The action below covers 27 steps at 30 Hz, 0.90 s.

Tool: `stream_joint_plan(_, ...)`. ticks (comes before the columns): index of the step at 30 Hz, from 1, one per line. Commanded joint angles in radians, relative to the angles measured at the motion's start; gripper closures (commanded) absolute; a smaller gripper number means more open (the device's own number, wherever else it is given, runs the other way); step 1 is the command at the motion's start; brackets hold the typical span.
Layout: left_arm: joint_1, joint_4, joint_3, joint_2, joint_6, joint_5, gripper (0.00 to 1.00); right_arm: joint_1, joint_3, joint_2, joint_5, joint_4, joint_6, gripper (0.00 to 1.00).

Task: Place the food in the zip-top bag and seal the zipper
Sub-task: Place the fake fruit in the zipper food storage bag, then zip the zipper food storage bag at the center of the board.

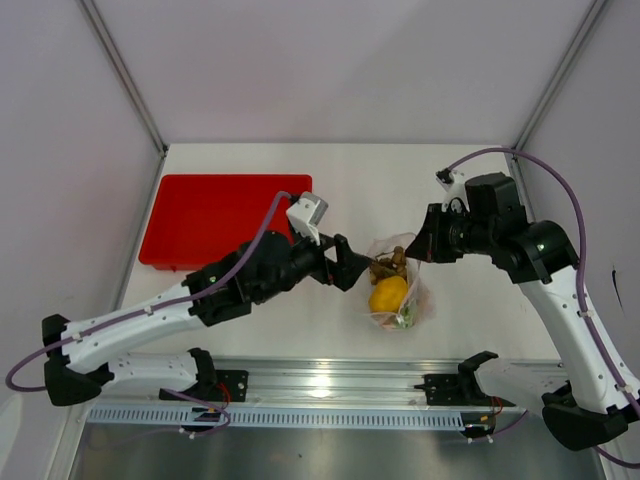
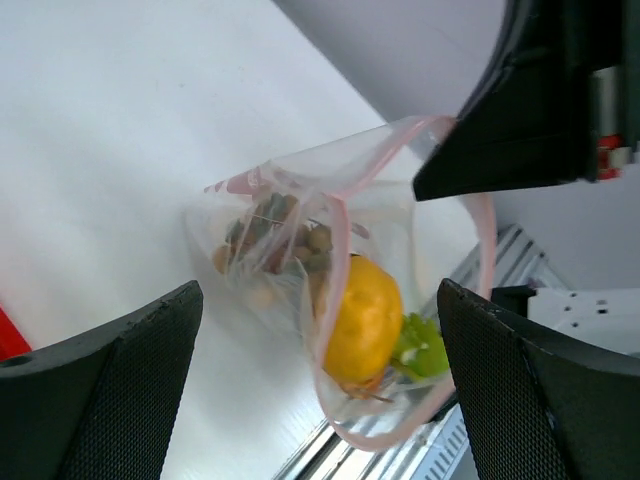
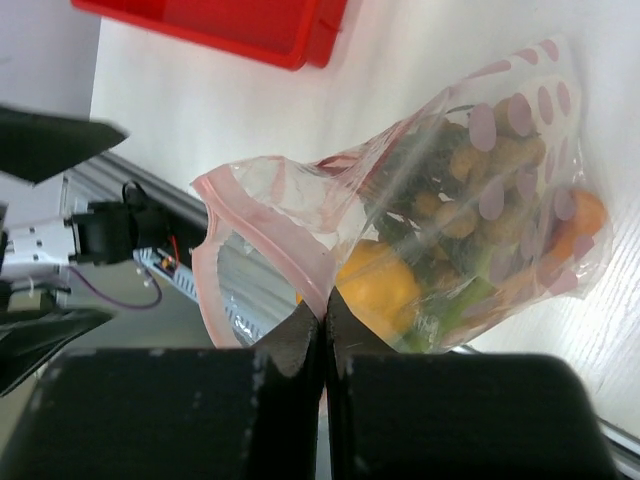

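The clear crinkly plastic zip-top bag with pink dots (image 3: 440, 200) is seen with its mouth held up well above the white table (image 1: 300, 165), between the two arms and well apart from the flat red plastic tray (image 1: 220, 215). Inside it a round yellow-orange fruit (image 2: 365, 320), a bunch of tan round berries (image 2: 275, 235), green stalks (image 2: 420, 345) and an orange carrot-like piece (image 3: 580, 215) can be made out; no purple-brown sweet potato can be picked out through the film. The narrow pink-red zipper strip (image 3: 285, 255) is not yet pressed together, and the mouth is left gaping. The right gripper (image 3: 322, 312) is clamped tight on one edge of that strip. The left gripper (image 1: 352, 265) is held just beside the mouth with its jaws spread wide and nothing between them.

Several risks are judged likely. Since the bag is held at one point only, it could be tipped by a pull and the fruit rolled out. The thin film could be pushed or crumpled by the wide jaws. If the strip's halves are pinched out of line, a gap could be left.
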Motion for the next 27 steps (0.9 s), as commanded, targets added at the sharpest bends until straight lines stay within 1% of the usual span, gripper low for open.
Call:
stream_joint_plan(1, 0.007, -0.088, 0.053, 0.090, 0.044, 0.002, 0.01, 0.001, 0.042, -0.012, -0.096, -0.014, -0.083, 1.00)
stream_joint_plan(3, 0.007, -0.093, 0.079, 0.146, 0.043, 0.041, 0.01, 0.002, 0.036, -0.020, -0.112, -0.019, -0.100, 1.00)
stream_joint_plan(4, 0.007, -0.083, 0.086, 0.160, 0.044, 0.086, 0.01, 0.001, 0.034, -0.022, -0.120, -0.019, -0.106, 1.00)
stream_joint_plan(5, 0.007, -0.088, 0.099, 0.192, 0.037, 0.099, 0.01, 0.001, 0.033, -0.026, -0.126, -0.021, -0.108, 1.00)
stream_joint_plan(10, 0.006, -0.112, 0.136, 0.254, 0.020, 0.145, 0.01, 0.001, 0.015, -0.043, -0.162, -0.021, -0.122, 1.00)
stream_joint_plan(11, 0.006, -0.116, 0.149, 0.260, 0.025, 0.153, 0.10, 0.001, 0.011, -0.045, -0.162, -0.024, -0.125, 0.99)
stream_joint_plan(12, 0.009, -0.129, 0.154, 0.266, 0.026, 0.156, 0.19, 0.001, 0.007, -0.049, -0.159, -0.027, -0.126, 0.95)
stream_joint_plan(13, 0.014, -0.138, 0.171, 0.278, 0.028, 0.158, 0.31, 0.001, 0.005, -0.052, -0.143, -0.033, -0.128, 0.92)
stream_joint_plan(14, 0.023, -0.152, 0.197, 0.281, 0.022, 0.171, 0.63, -0.001, 0.004, -0.054, -0.133, -0.042, -0.129, 0.82)
stream_joint_plan(15, 0.030, -0.174, 0.200, 0.291, 0.017, 0.185, 0.82, -0.001, -0.001, -0.063, -0.125, -0.045, -0.129, 0.77)
stream_joint_plan(16, 0.035, -0.189, 0.236, 0.297, 0.011, 0.194, 0.99, 0.001, -0.008, -0.071, -0.105, -0.048, -0.132, 0.70)
stream_joint_plan(17, 0.044, -0.210, 0.281, 0.306, 0.000, 0.202, 1.00, 0.002, -0.012, -0.077, -0.096, -0.054, -0.134, 0.60)
stream_joint_plan(19, 0.044, -0.282, 0.347, 0.329, -0.009, 0.197, 0.99, 0.001, -0.018, -0.092, -0.073, -0.064, -0.132, 0.54)
stream_joint_plan(20, 0.044, -0.304, 0.367, 0.335, -0.040, 0.191, 0.99, 0.001, -0.021, -0.100, -0.061, -0.068, -0.137, 0.50)
stream_joint_plan(21, 0.046, -0.325, 0.426, 0.338, -0.060, 0.173, 0.99, 0.002, -0.025, -0.108, -0.059, -0.070, -0.140, 0.44)
stream_joint_plan(23, 0.055, -0.376, 0.476, 0.343, -0.142, 0.162, 0.99, 0.001, -0.033, -0.137, -0.054, -0.073, -0.157, 0.39)
stream_joint_plan(25, 0.061, -0.396, 0.494, 0.341, -0.195, 0.150, 0.99, 0.001, -0.038, -0.166, -0.065, -0.080, -0.168, 0.38)
stream_joint_plan(27, 0.070, -0.430, 0.546, 0.343, -0.262, 0.132, 0.99, 0.008, -0.056, -0.186, -0.108, -0.073, -0.181, 0.38)
